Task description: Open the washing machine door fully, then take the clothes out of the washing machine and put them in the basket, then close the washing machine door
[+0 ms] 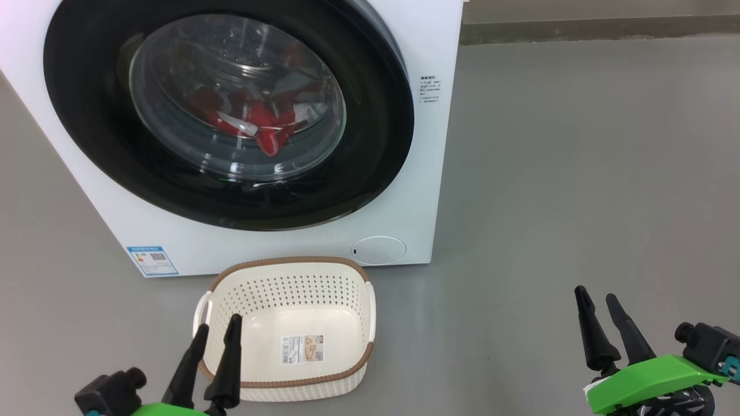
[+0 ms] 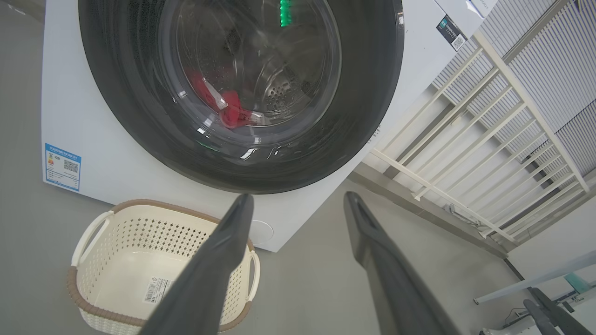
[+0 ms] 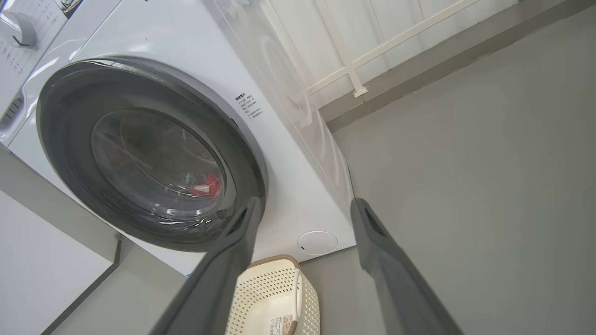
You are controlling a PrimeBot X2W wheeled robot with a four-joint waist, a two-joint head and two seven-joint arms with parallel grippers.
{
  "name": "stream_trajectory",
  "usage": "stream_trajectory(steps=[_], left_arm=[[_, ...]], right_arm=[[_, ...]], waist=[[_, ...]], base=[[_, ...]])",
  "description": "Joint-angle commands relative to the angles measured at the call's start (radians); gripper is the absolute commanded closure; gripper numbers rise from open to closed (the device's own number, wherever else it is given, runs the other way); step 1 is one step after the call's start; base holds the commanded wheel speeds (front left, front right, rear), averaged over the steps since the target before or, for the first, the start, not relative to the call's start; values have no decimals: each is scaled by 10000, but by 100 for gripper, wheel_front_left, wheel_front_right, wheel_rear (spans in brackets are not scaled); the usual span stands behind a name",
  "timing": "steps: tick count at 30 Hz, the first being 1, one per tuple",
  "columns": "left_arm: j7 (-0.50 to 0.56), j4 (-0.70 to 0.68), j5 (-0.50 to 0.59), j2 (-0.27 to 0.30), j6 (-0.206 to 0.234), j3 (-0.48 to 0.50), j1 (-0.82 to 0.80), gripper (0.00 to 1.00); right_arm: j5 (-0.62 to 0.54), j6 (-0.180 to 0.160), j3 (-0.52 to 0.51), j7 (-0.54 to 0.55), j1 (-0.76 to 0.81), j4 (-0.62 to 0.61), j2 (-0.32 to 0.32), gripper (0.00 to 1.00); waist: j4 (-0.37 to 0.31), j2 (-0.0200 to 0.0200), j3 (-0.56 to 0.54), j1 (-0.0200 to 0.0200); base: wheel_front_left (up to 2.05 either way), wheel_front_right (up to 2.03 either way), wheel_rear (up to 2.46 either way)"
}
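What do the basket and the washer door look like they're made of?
Basket: likely moulded plastic, matte cream, with regular punched holes; brown rim imitates weave. Washing machine door: glossy black rim, probably plastic, showing reflections; clear window, seemingly glass, red clothes visible through it.

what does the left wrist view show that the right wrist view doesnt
Left wrist view: the blue label low on the washing machine front.
Right wrist view: the control dial at the machine's top and its white side panel.
Both: the washing machine door shut, red clothes behind its glass, the empty basket on the floor in front, and an open gripper, the left gripper or the right gripper.
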Motion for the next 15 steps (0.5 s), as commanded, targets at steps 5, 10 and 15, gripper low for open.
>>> stream_trajectory(steps=[5, 10, 15], left_arm=[[-256, -212, 840, 180, 155, 42, -192, 0], [-404, -76, 1483, 206, 311, -50, -198, 0], [-553, 0, 2090, 225, 456, -135, -187, 0]], right_arm=[[-886, 2, 169, -239, -123, -242, -83, 0], [-1548, 3, 232, -386, -101, -163, -69, 0], [-2168, 3, 274, -533, -80, -91, -66, 0]], waist=[[2, -1, -25, 0], [18, -1, -49, 0], [20, -1, -70, 0]], base=[[0, 0, 0], [0, 0, 0], [0, 0, 0]])
